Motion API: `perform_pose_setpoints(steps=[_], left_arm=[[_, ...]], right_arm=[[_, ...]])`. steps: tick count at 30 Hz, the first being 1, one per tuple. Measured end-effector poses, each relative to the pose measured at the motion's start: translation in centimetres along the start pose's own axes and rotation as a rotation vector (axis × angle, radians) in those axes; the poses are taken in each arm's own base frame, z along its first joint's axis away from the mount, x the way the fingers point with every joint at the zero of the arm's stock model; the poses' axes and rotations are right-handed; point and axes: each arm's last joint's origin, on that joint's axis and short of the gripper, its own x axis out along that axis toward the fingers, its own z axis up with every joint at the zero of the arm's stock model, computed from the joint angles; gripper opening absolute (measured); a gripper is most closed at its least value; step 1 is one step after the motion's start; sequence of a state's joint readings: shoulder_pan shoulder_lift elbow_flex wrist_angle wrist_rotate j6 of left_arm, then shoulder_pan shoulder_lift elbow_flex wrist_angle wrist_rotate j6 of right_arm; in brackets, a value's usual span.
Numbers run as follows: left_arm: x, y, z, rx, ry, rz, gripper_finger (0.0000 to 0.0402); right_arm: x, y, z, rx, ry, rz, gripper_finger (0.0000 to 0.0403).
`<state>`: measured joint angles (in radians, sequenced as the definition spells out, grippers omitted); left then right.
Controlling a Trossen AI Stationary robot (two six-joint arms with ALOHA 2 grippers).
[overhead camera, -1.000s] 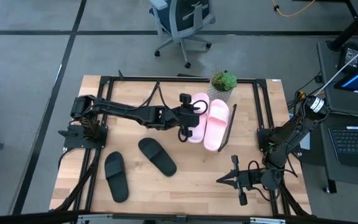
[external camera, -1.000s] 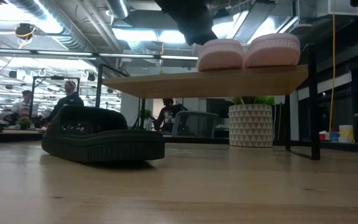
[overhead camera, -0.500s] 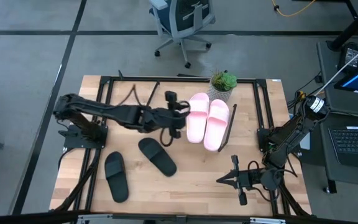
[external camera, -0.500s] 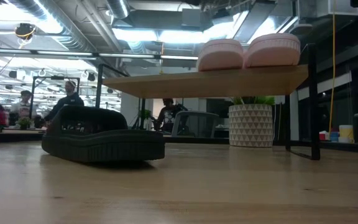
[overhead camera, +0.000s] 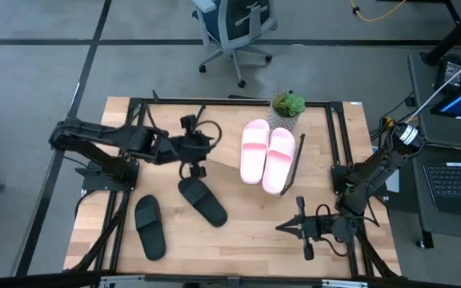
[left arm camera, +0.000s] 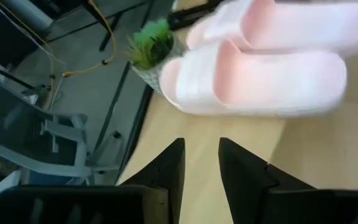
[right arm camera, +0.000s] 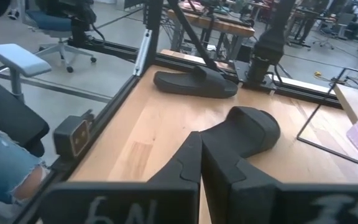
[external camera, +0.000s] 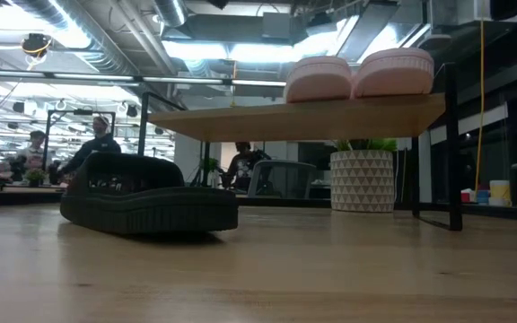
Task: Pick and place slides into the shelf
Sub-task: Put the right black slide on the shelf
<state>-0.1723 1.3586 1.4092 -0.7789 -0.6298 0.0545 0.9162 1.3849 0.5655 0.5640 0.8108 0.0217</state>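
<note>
- Left gripper (overhead camera: 197,154): it has drawn back from the shelf (overhead camera: 224,164) over the last second. A second ago it reached over the pink slides; it now sits high above the shelf's left end, just beyond the toe of the nearer black slide. In the left wrist view its fingers (left arm camera: 166,171) stand a narrow gap apart with nothing between them.
- Far black slide (overhead camera: 150,226): lies on the tabletop well left of the shelf. Position unchanged.
- Near black slide (overhead camera: 202,200): lies on the tabletop, left of and in front of the shelf. Position unchanged. It is the nearest slide to the left gripper.
- Pink slides (overhead camera: 254,150) and (overhead camera: 279,158): both rest side by side on the shelf top, next to the plant pot (overhead camera: 287,110). The left one shifted slightly as the gripper let go and now lies parallel to its mate.
- Right gripper (overhead camera: 292,226): in front of the shelf, off its right end, fingers closed together and empty. Slight movement over the interval.
- Task status (judgement): the pink pair is placed and released. Two black slides remain. The retreat suggests the near black slide is the next pick.
</note>
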Motion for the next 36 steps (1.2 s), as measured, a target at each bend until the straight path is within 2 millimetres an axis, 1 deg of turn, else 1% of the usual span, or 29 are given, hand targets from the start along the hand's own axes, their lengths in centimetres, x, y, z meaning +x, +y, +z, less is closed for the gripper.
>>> perform_pose_setpoints(steps=[3,6,11,16,22,27,31,36], left_arm=[[0.6,-1.1,-1.0,0.03,0.019,0.023,0.0089],[1.2,-2.0,-2.5,0.044,0.046,0.047,0.0089],[0.9,-2.9,-5.3,0.001,0.001,0.047,0.0089],[-0.7,-3.2,-8.1,-0.054,-0.097,-0.006,0.0089],[-3.2,-3.5,-11.0,-0.091,-0.2,-0.099,0.0089],[-4.6,-3.6,-13.3,-0.109,-0.25,-0.158,0.0089],[-5.3,-3.8,-14.8,-0.11,-0.282,-0.188,0.0089],[-6.0,-4.0,-16.3,-0.109,-0.324,-0.249,0.0089]], right_arm=[[0.2,-0.2,0.0,0.003,0.001,-0.009,0.0009],[0.3,-0.3,0.2,0.02,-0.012,0.013,0.0009],[0.9,-0.4,0.9,0.042,-0.028,0.011,0.0009],[2.1,-0.3,1.5,0.018,-0.022,-0.01,0.0009],[3.5,-0.1,3.1,0.026,-0.026,-0.017,0.0009],[5.5,0.2,4.5,-0.022,0.009,-0.05,0.0009],[7.6,0.5,5.4,-0.048,0.056,-0.077,0.0009],[10.6,0.9,6.4,-0.053,0.08,-0.05,0.0009]])
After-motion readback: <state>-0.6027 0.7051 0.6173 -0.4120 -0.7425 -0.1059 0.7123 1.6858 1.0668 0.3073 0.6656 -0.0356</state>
